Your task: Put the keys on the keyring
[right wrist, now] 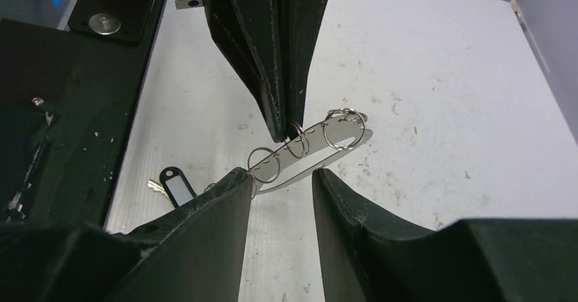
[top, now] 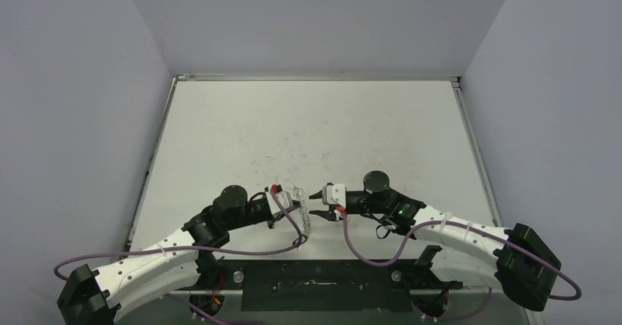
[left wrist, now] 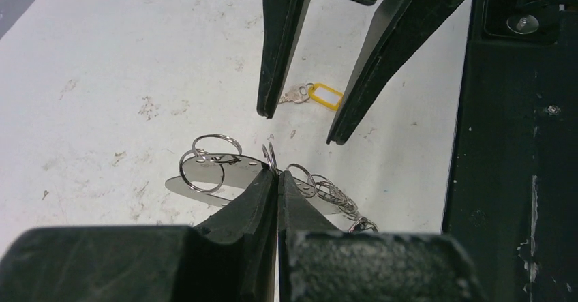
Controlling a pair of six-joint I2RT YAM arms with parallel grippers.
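The left gripper [left wrist: 276, 176] was clamped fully shut on the keyring [left wrist: 204, 181], holding it well above the table [left wrist: 102, 77], apparently to present its small rings [left wrist: 217, 145] to the right gripper [right wrist: 281, 176], whose jaws stood partly open and empty, while the yellow-tagged key [left wrist: 320, 96] lay loose on the table and the black-tagged key [right wrist: 176, 186] hung from the keyring.

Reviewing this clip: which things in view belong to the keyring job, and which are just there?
Job:
- keyring, pinched in the shut left fingers
- yellow-tag key, lying on the table
- black-tag key, hanging from the keyring
- right fingers, open at the keyring's end

Just there:
- purple cables
- black base plate
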